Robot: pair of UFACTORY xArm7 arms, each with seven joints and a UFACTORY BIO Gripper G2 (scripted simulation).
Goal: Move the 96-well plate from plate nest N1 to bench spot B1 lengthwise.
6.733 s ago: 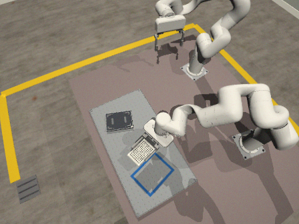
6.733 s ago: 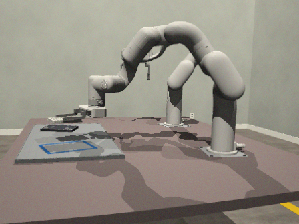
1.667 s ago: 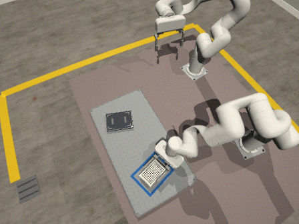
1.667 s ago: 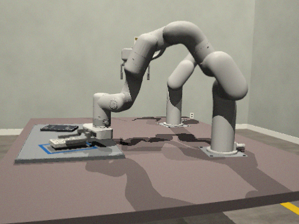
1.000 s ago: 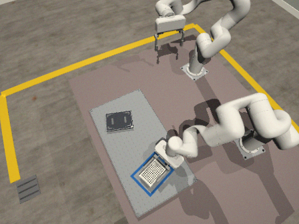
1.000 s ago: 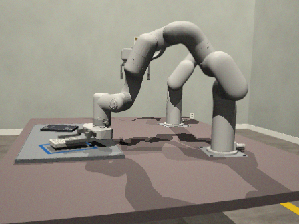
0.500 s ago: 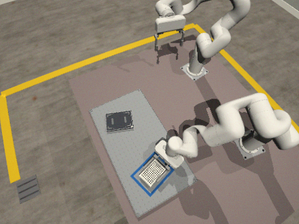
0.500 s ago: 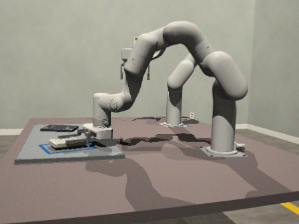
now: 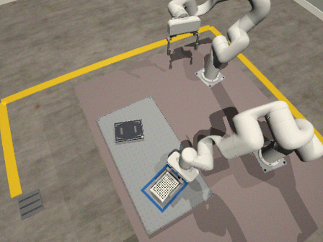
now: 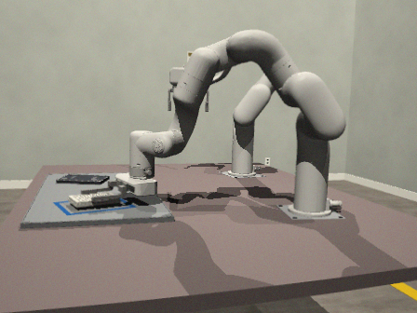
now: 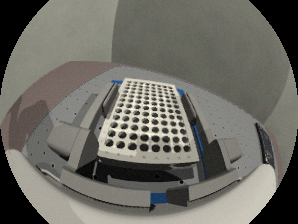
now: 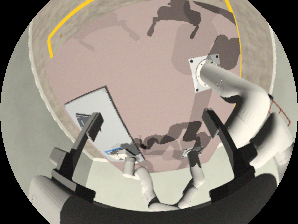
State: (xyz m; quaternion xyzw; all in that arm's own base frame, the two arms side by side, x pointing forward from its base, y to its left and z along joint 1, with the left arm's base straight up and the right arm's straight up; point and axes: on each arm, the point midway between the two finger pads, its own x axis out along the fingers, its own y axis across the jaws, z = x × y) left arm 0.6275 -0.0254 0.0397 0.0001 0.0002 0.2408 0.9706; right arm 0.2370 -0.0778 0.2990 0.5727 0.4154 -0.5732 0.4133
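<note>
The pale 96-well plate (image 9: 164, 187) (image 10: 89, 200) (image 11: 146, 120) is inside the blue taped outline (image 9: 152, 200) (image 10: 69, 213), its long sides roughly in line with it. A dark shadow shows under it; whether it touches the deck is hard to tell. My left gripper (image 11: 148, 104) is shut on the plate, one finger along each long side, with its body low beside the outline. My right gripper (image 9: 182, 50) (image 10: 188, 110) (image 12: 151, 116) is open and empty, high above the far part of the table. The dark plate nest (image 9: 129, 130) (image 10: 83, 179) holds no plate.
The grey perforated deck (image 9: 126, 166) (image 10: 42, 211) carries the nest and the outline. The left arm reaches low over the deck's edge from its base (image 9: 272, 163). The right arm's base (image 9: 210, 78) stands farther back, with that arm raised well away from the deck.
</note>
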